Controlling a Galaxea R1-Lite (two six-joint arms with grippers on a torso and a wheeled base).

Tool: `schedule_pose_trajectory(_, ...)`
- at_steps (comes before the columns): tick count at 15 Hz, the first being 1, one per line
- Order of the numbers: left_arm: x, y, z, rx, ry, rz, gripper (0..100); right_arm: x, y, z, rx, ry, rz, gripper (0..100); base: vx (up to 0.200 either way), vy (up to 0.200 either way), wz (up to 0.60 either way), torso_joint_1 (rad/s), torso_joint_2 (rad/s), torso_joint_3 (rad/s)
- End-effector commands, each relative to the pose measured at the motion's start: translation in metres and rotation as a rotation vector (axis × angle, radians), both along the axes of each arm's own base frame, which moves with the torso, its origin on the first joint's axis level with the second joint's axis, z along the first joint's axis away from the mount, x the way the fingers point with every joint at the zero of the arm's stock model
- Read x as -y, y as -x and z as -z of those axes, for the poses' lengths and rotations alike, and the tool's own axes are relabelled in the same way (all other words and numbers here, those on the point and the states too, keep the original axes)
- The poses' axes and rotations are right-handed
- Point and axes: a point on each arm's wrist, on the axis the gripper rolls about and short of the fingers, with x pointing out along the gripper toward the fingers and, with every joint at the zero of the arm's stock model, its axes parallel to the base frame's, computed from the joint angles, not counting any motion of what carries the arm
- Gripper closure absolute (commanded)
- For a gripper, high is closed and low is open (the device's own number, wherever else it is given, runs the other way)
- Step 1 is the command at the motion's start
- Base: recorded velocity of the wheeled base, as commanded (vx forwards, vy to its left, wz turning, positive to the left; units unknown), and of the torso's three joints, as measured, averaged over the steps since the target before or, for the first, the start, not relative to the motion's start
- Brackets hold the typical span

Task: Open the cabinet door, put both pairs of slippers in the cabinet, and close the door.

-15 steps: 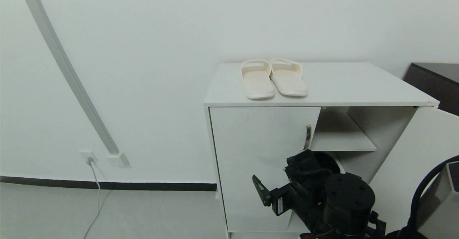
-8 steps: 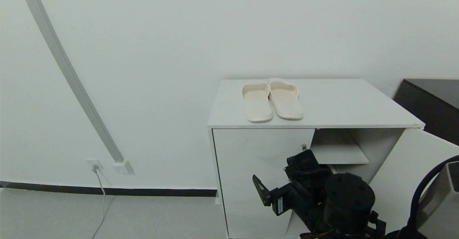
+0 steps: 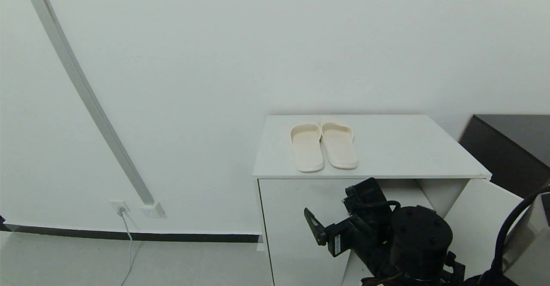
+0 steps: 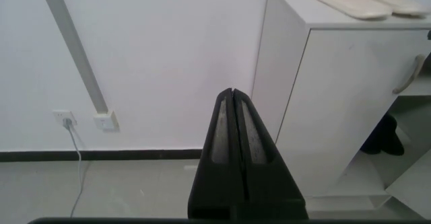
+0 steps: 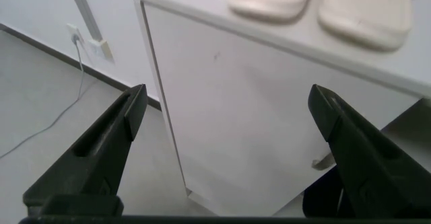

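Cream slippers (image 3: 325, 146) rest atop the white cabinet (image 3: 404, 148).

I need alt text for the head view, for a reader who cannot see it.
A pair of cream slippers lies side by side on top of a white cabinet. The cabinet's right door stands open; its left door is shut. A black robot arm is low in front.
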Motion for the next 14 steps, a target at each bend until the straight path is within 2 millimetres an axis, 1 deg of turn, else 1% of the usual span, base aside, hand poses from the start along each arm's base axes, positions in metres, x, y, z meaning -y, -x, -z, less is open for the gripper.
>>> schedule_pose_trajectory(1, 0.000, 0.000, 0.000, 0.000, 0.001, 0.000, 100, 0.001, 0.000, -0.001, 0.001, -0.003, 0.001, 0, 0.000, 0.000, 0.00, 0.281, -0.61, -0.334)
schedule_pose_trajectory(7, 0.000, 0.000, 0.000, 0.000, 0.002, 0.000, 100, 0.003, -0.003, -0.002, 0.004, -0.008, 0.011, 0, 0.000, 0.000, 0.00, 0.189, -0.42, -0.229)
schedule_pose_trajectory(9, 0.000, 0.000, 0.000, 0.002, 0.002, 0.000, 100, 0.003, -0.002, -0.003, 0.029, -0.018, -0.015, 0, 0.000, 0.000, 0.00, 0.168, -0.37, -0.195)
schedule_pose_trajectory(11, 0.000, 0.000, 0.000, 0.000, -0.001, 0.000, 100, 0.006, -0.011, 0.005, 0.048, 0.033, 0.007, 0, 0.000, 0.000, 0.00, 0.025, -0.05, -0.028)
schedule_pose_trajectory(12, 0.000, 0.000, 0.000, 0.000, -0.005, 0.001, 100, 0.005, -0.012, 0.005, 0.054, 0.033, 0.007, 0, 0.000, 0.000, 0.00, 0.000, 0.00, 0.000)
schedule_pose_trajectory(14, 0.000, 0.000, 0.000, 0.000, -0.002, 0.001, 100, 0.002, -0.024, 0.000, 0.064, 0.023, 0.033, 0, 0.000, 0.000, 0.00, 0.000, 0.00, 0.000)
